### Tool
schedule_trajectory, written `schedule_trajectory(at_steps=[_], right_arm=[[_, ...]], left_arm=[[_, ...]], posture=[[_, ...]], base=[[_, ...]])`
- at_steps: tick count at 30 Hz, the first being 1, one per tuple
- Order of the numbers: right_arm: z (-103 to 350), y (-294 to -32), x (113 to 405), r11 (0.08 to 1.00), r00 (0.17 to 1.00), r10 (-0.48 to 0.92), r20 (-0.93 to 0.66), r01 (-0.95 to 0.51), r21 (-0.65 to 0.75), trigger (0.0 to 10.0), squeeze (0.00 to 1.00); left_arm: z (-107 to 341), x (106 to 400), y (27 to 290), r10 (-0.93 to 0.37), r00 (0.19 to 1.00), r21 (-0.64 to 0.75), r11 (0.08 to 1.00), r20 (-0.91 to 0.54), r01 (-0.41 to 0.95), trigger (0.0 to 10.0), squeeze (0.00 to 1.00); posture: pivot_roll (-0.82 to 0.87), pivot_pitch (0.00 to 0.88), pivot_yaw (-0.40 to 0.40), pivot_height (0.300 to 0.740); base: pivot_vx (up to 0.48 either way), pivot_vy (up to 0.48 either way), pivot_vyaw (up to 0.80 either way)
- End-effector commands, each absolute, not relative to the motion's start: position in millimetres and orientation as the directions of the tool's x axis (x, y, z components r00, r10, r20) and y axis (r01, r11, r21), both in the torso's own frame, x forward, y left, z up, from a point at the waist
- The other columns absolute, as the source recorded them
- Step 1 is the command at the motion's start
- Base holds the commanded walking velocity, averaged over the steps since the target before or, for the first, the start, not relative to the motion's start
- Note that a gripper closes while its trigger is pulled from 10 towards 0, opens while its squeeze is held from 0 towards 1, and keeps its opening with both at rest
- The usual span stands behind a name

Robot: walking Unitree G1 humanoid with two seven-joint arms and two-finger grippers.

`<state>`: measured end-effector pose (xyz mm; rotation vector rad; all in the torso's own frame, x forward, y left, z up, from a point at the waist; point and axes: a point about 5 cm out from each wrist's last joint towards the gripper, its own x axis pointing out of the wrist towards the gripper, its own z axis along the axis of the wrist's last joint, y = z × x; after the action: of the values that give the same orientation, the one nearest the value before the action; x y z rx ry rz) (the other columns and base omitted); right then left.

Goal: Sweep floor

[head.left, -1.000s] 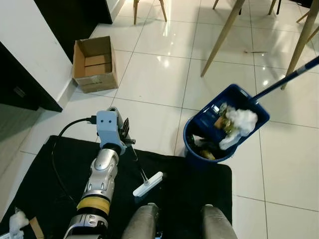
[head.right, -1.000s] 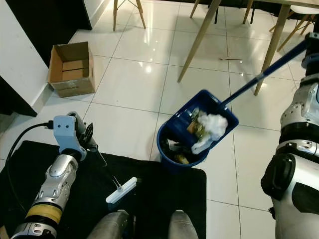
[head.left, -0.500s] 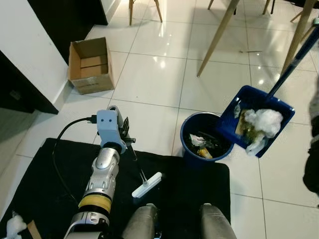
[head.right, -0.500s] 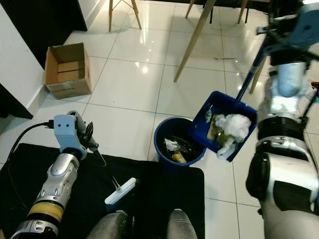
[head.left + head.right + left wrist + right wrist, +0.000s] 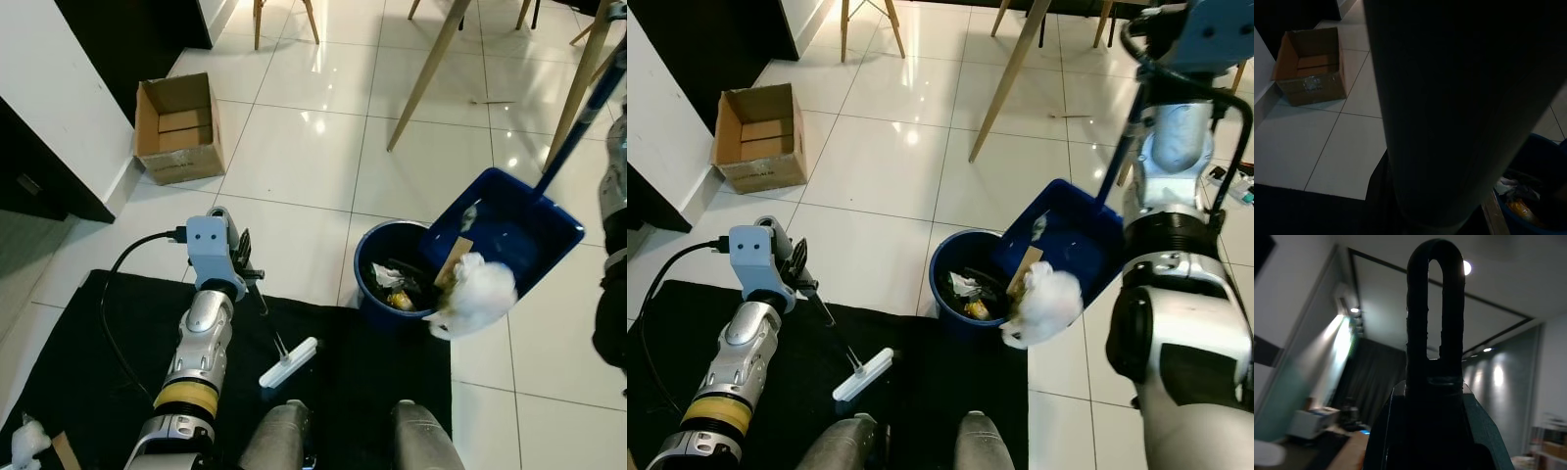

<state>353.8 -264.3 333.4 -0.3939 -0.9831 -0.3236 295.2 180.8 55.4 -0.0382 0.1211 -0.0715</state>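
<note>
My right gripper (image 5: 1144,70) is raised at the upper right and is shut on the long blue handle of the dustpan (image 5: 509,240); the handle's looped end (image 5: 1435,308) stands up in the right wrist view. The pan tilts down over the right rim of the blue bin (image 5: 392,284). A white wad of trash (image 5: 475,294) and a cardboard scrap (image 5: 453,262) hang at the pan's lip, the wad just outside the bin's rim. My left gripper (image 5: 245,272) is shut on the thin handle of a small brush, whose white head (image 5: 291,362) rests on the black mat (image 5: 98,352).
An open cardboard box (image 5: 176,127) sits on the tiles by the white wall at the left. Wooden table legs (image 5: 431,73) stand behind the bin. A white scrap (image 5: 24,441) lies on the mat's near left corner. My own legs (image 5: 343,441) are at the bottom.
The dustpan has tipped further towards the bin. The white wad and the cardboard scrap have slid from inside the pan to its lip. The left arm and the brush have stayed put.
</note>
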Motion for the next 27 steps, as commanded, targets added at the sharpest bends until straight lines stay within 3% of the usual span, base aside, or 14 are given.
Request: schedule_trajectory(at_steps=[1, 15, 17, 21, 24, 25, 27], right_arm=[[344, -263, 350, 0.867, 0.465, -0.081, 0.882, 0.470, -0.168, 10.0, 0.00], [340, -272, 350, 0.796, 0.418, -0.185, 0.889, 0.595, -0.114, 10.0, 0.00], [337, -278, 351, 0.788, 0.424, -0.243, 0.872, 0.610, -0.077, 10.0, 0.00], [341, -301, 349, 0.755, 0.420, -0.389, 0.820, 0.656, 0.022, 10.0, 0.00], [342, -313, 351, 0.792, 0.497, -0.401, 0.769, 0.611, 0.018, 10.0, 0.00], [335, -330, 355, 0.846, 0.612, -0.432, 0.663, 0.530, 0.063, 10.0, 0.00], [324, -342, 359, 0.887, 0.715, -0.441, 0.543, 0.441, 0.139, 10.0, 0.00]], left_arm=[[59, 298, 181, -0.075, 0.993, -0.039, 0.997, -0.092, 0.071, 10.0, 0.00], [61, 301, 180, -0.083, 0.993, -0.034, 0.996, -0.085, 0.080, 10.0, 0.00], [59, 301, 180, -0.076, 0.993, -0.039, 0.997, -0.092, 0.072, 10.0, 0.00], [63, 314, 177, -0.107, 0.988, -0.006, 0.994, -0.108, 0.107, 10.0, 0.00], [68, 321, 181, -0.103, 0.989, 0.018, 0.994, -0.107, 0.105, 10.0, 0.00], [70, 326, 188, -0.090, 0.988, 0.052, 0.994, -0.123, 0.097, 10.0, 0.00], [70, 327, 193, -0.084, 0.986, 0.078, 0.992, -0.145, 0.096, 10.0, 0.00]], posture=[[-0.04, 0.075, -0.020, 0.740], [-0.04, 0.066, -0.015, 0.740], [-0.04, 0.015, -0.006, 0.740], [-0.03, 0.037, -0.017, 0.740], [-0.03, 0.058, -0.018, 0.740], [-0.04, 0.064, 0.004, 0.740], [-0.04, 0.089, 0.007, 0.740]], base=[[0.000, 0.000, 0.00], [0.000, 0.000, 0.00], [0.000, 0.000, 0.00], [0.000, 0.000, 0.00], [0.000, 0.000, 0.00], [0.000, 0.000, 0.00], [0.000, 0.000, 0.00]])
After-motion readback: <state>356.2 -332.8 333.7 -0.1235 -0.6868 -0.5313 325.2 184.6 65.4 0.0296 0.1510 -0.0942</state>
